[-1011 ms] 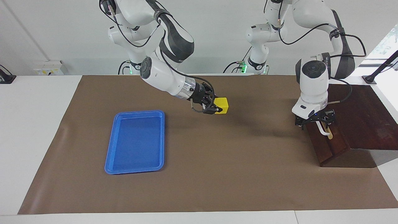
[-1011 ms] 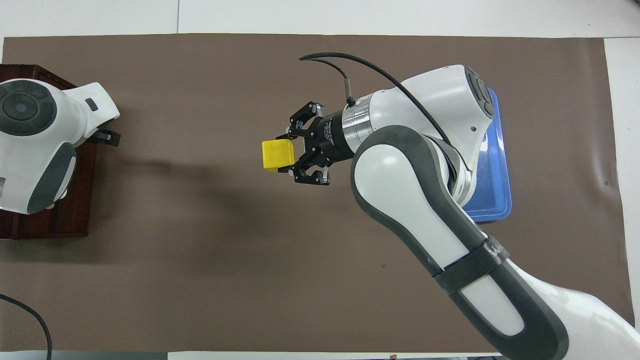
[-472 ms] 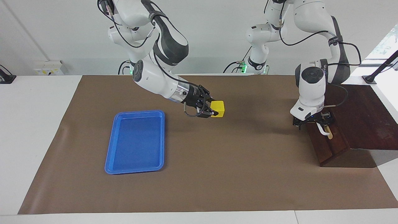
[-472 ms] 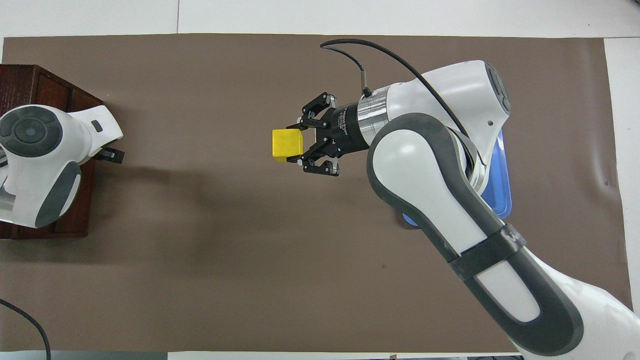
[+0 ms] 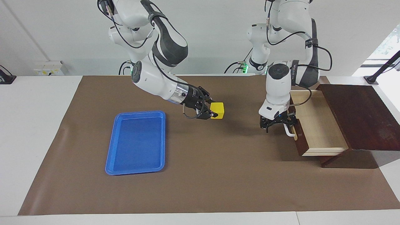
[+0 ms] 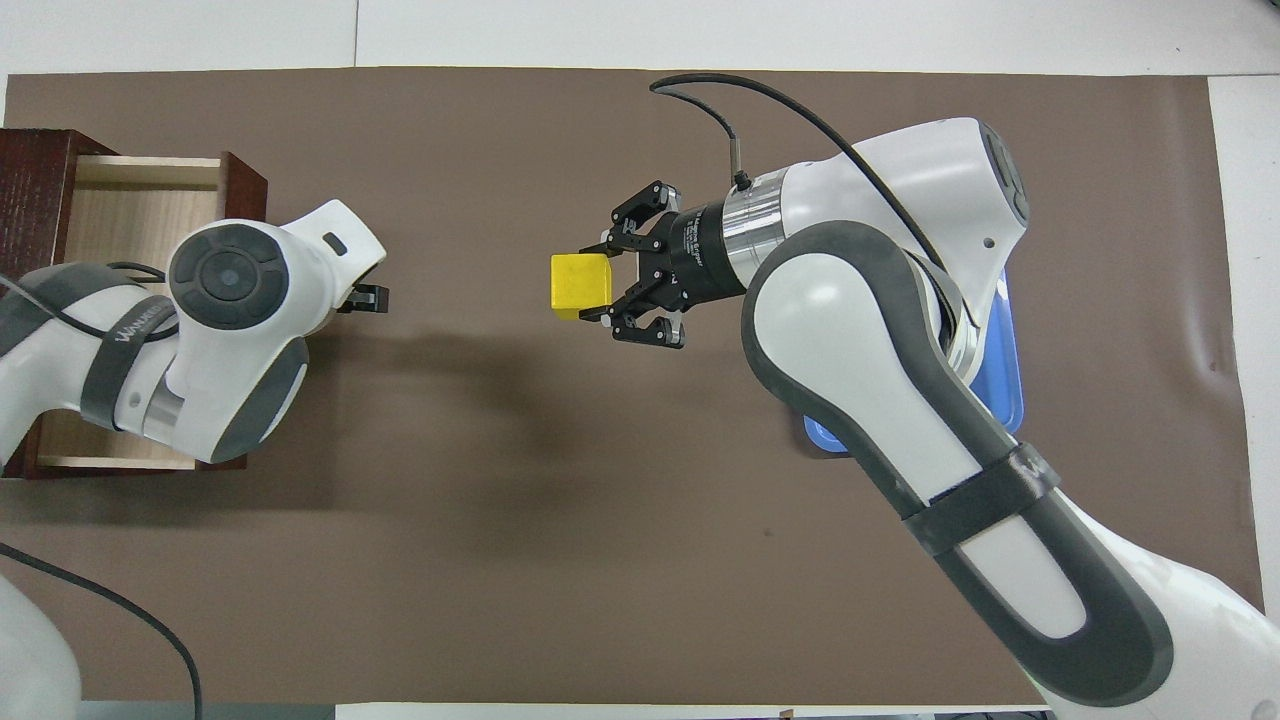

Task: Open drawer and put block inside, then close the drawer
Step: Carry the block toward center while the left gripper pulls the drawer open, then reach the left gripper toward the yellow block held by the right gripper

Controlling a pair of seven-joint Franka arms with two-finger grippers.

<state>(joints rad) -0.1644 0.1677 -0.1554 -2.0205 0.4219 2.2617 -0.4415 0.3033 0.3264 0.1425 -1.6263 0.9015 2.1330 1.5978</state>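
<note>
The drawer (image 5: 315, 123) stands pulled out of the dark slanted box (image 5: 359, 115) at the left arm's end of the table, its pale wood inside showing and empty. It also shows in the overhead view (image 6: 130, 210). My left gripper (image 5: 282, 123) is at the drawer's front, open at the white bar handle (image 5: 290, 130); from overhead its wrist hides the handle. My right gripper (image 5: 214, 111) is shut on the yellow block (image 5: 217, 110) and holds it high above the middle of the mat, well apart from the drawer; the block also shows from overhead (image 6: 580, 283).
A flat blue tray (image 5: 137, 142) lies on the brown mat toward the right arm's end; from overhead the right arm covers most of the tray (image 6: 1000, 330). Bare mat lies between the block and the drawer's front.
The left gripper has pulled the drawer out toward the table's middle, baring its pale inside. The right gripper has drawn back a little with the block.
</note>
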